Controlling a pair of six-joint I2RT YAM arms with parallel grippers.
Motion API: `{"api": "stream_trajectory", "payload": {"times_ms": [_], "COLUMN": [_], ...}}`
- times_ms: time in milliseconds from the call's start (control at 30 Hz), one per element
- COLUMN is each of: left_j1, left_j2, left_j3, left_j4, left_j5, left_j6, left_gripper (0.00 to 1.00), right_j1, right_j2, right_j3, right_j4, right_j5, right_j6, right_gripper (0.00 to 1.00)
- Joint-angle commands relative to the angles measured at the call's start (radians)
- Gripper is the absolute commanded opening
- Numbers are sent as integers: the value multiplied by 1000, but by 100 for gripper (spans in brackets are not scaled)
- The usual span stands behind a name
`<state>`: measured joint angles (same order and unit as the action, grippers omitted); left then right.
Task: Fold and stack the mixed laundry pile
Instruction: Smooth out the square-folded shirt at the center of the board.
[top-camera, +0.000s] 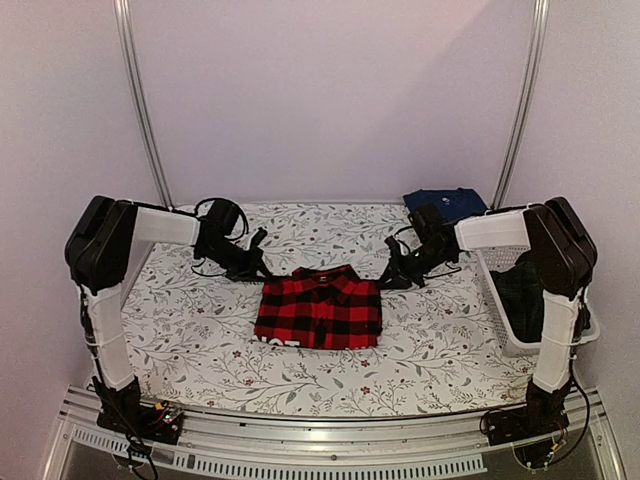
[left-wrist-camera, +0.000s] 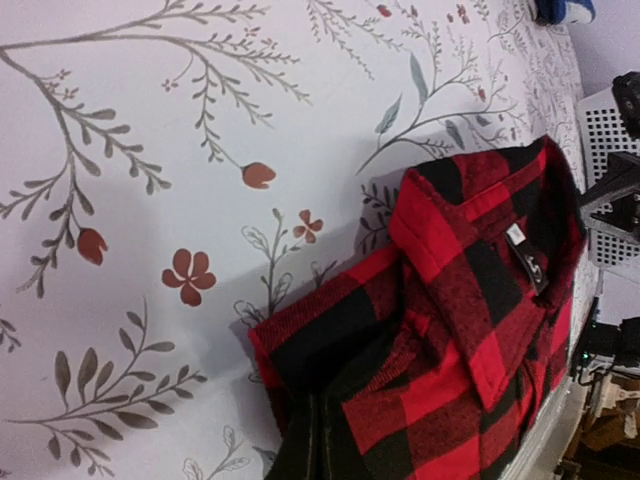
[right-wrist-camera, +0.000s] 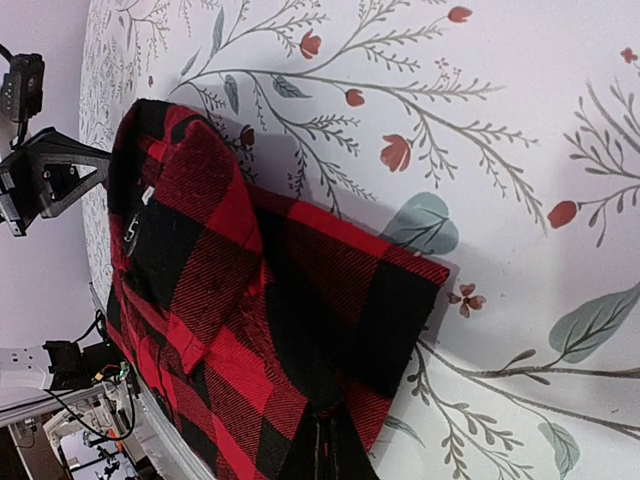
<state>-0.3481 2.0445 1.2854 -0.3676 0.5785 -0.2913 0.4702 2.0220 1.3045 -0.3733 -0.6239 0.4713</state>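
**A:** Starting with the laundry, where is the red-and-black checked flannel shirt (top-camera: 320, 312) found?

**B:** It is laid folded at the middle of the floral table cloth (top-camera: 190, 330). The collar is turned toward the far side, and a small label is seen inside it.

**A:** How is the left gripper (top-camera: 262, 270) placed?

**B:** It is set at the shirt's far left corner. In the left wrist view its fingers (left-wrist-camera: 300, 460) are seen pressed together, and the shoulder cloth is pinched between them.

**A:** And the right gripper (top-camera: 388, 279)?

**B:** It is set at the far right corner, mirroring the other. Its fingers (right-wrist-camera: 335, 462) are likewise clenched, with the checked cloth caught at their tips.

**A:** Is the shirt raised off the table cloth?

**B:** A shadow is cast under both shoulder edges, so those edges are lifted slightly. The body of the shirt is left flat.

**A:** Where are the other garments seen?

**B:** A navy blue folded garment (top-camera: 445, 203) is seen at the far edge, behind the right gripper and well apart from the shirt. A dark garment (top-camera: 520, 290) is held in the white lattice basket (top-camera: 497, 300) at the right edge of the table. Its pattern cannot be made out.
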Motion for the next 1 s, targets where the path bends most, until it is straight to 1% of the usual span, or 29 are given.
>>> {"api": "stream_trajectory", "payload": {"times_ms": [0, 100, 200, 333, 433, 467, 533, 567, 600, 633, 667, 700, 733, 833, 900, 967], "left_j1": [-21, -22, -22, -25, -21, -18, -7, 3, 10, 15, 14, 9, 3, -25, -68, -119], "left_j2": [-129, -147, -92, 5, 48, 54, 46, 27, -1, -40, -89, -137, -191, -315, -371, -387], "left_j3": [4, 1, 18, 34, 36, 33, 18, 3, -18, -39, -60, -76, -90, -136, -175, -210], "left_j4": [35, 35, 35, 62, 84, 89, 97, 106, 122, 137, 141, 137, 125, 107, 128, 165], "left_j5": [-15, -34, -30, -34, -70, -87, -104, -102, -87, -72, -54, -41, -28, 91, 156, 205], "left_j6": [22, 27, 28, 4, -26, -35, -54, -63, -66, -63, -48, -32, -17, -9, -41, -74], "left_gripper": [0, 0, 0, 0, 0, 3, 21, 35, 49, 61, 84, 96, 99, 100, 100, 100], "right_j1": [-13, -39, -53, -54, -54, -54, -54, -54, -54, -54, -54, -54, -53, -32, 0, 42], "right_j2": [-122, -166, -154, -59, 22, 38, 60, 58, 50, 27, -18, -52, -102, -247, -313, -336], "right_j3": [-1, -56, -83, -46, 11, 29, 68, 83, 88, 88, 81, 69, 51, -35, -79, -115], "right_j4": [-34, -34, -22, -7, 4, 9, -3, -15, -24, -38, -49, -62, -68, -50, -15, 36], "right_j5": [61, 84, 92, 129, 142, 140, 127, 123, 115, 112, 110, 111, 104, 63, -7, -83], "right_j6": [-18, -14, -7, -10, -13, -11, -7, -9, -11, -16, -19, -26, -28, -17, -2, 32], "right_gripper": [0, 0, 0, 0, 0, 0, 0, 5, 16, 31, 44, 52, 59, 70, 71, 70]}}
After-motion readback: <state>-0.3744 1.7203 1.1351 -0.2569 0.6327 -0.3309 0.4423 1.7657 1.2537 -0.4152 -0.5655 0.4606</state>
